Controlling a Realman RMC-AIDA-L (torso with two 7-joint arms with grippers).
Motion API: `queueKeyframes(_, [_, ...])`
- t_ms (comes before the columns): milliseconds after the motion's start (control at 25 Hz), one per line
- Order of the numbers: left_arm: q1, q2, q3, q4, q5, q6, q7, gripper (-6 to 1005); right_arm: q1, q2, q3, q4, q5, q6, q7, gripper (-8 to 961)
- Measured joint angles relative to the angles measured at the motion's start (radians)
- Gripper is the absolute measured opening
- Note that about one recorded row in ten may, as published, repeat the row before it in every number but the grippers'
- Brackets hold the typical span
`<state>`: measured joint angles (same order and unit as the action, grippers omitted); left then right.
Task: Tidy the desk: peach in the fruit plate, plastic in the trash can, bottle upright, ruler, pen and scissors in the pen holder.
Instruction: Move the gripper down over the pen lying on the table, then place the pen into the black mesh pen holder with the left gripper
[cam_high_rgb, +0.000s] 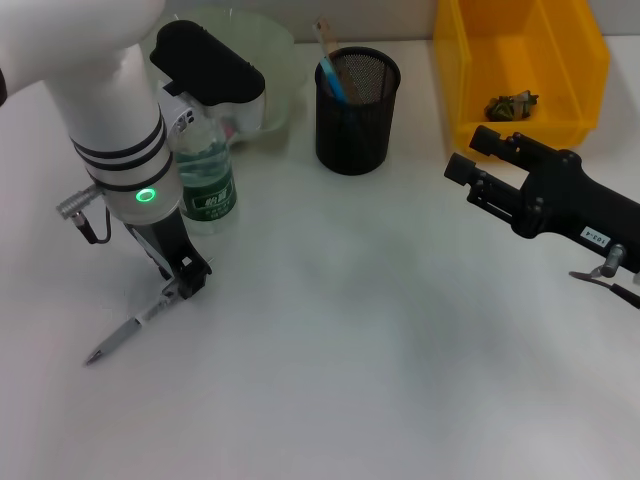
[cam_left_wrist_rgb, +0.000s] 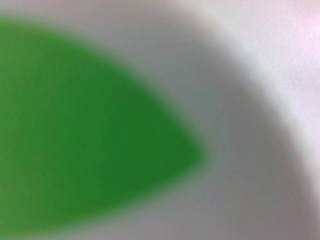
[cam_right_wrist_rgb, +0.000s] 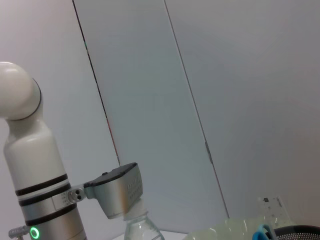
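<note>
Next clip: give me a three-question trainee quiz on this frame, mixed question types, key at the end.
1. True or false: the bottle is standing upright.
2. Which gripper is at the pen? A) left gripper B) right gripper
3. Fill in: the crumpled plastic lies in the yellow ____.

Key: 1 true; 2 A, its jaws are down at the pen's upper end while the pen's tip rests on the table; 3 bin.

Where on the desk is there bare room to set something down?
The broad white desk surface near the robot is bare, bordered by the silver pen at the left end effector and by the black right end effector. The far edge is crowded: clear green-labelled bottle, black mesh pen holder, yellow plastic bin.
</note>
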<state>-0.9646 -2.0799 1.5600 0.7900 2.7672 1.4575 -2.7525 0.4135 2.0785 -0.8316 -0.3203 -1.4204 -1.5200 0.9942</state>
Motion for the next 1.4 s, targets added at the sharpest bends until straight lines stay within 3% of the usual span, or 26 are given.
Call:
queueKeyframes(880, [-0.013,0.000,0.000,-0.033,-0.002,-0.017,0.011,193,0.004,0.000,0.000,0.003,0.000,0.000,0.005,581])
queueKeyframes(1400, [-0.008,0.000,0.000,0.013,-0.008,0.012,0.009,208,-0.002,0.000,0.026,0.003,0.000,0.000,0.003,581])
